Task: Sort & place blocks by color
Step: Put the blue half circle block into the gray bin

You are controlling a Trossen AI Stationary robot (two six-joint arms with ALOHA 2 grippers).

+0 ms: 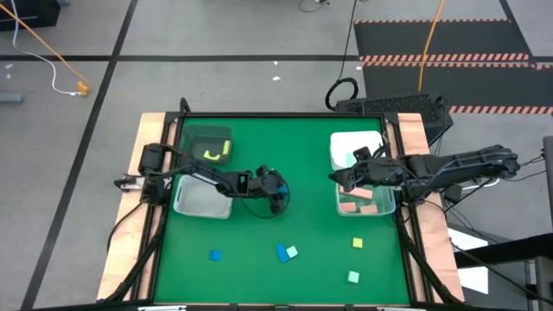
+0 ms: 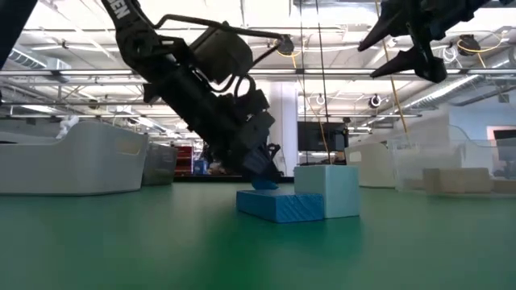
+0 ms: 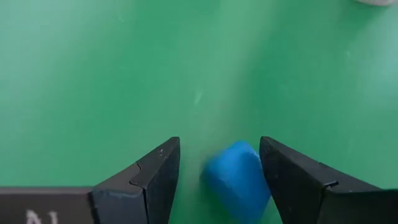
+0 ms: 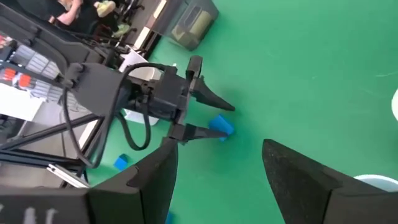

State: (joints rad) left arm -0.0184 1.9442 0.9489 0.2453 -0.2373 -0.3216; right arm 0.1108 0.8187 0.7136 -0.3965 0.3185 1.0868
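Your left end effector (image 3: 219,180) sits near the table's (image 1: 259,155) centre, fingers spread around a blue block (image 3: 237,180) without clamping it. Your right end effector (image 4: 217,180) hangs open above the bin of salmon-pink blocks (image 1: 363,206) at the table's right edge.

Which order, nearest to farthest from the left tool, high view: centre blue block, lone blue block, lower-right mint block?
From the left tool:
1. Centre blue block, directly below in the picture.
2. Lone blue block, lower left.
3. Mint block, lower right.
Right tool waits by the right bins.
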